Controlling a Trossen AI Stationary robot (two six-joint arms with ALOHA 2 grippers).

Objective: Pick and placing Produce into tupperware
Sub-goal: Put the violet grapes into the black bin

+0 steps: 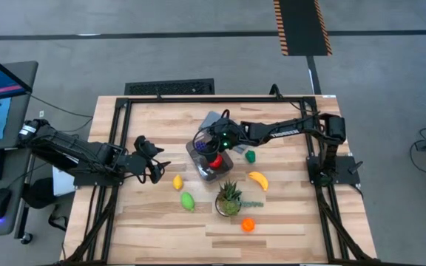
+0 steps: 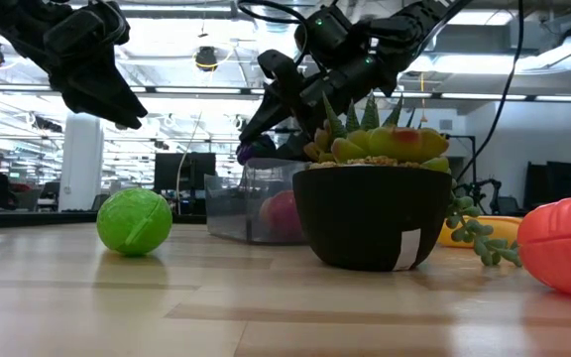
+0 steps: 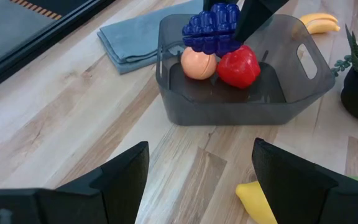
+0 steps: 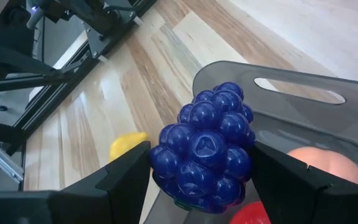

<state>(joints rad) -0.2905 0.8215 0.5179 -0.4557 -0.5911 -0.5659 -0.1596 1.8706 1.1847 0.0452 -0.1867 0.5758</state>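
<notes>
Purple grapes [image 4: 205,149] sit clamped between the fingers of the right tool [image 1: 211,140], which hangs just above the tub [image 3: 241,102]. Inside the tub lie a peach [image 3: 198,63] and a red pepper [image 3: 238,66], touching each other. A blue cloth [image 3: 131,38] lies just beside the tub. The left tool [image 1: 154,167] hovers over the desk [image 1: 161,222] with its fingers spread and nothing between them, near a lemon [image 1: 177,182] and a lime [image 1: 188,200]. On the tub's other side lie a banana [image 1: 258,179] and a small green piece [image 1: 251,156]. A potted plant [image 1: 228,199] stands near the tub, with an orange piece [image 1: 248,224] just beyond it.
</notes>
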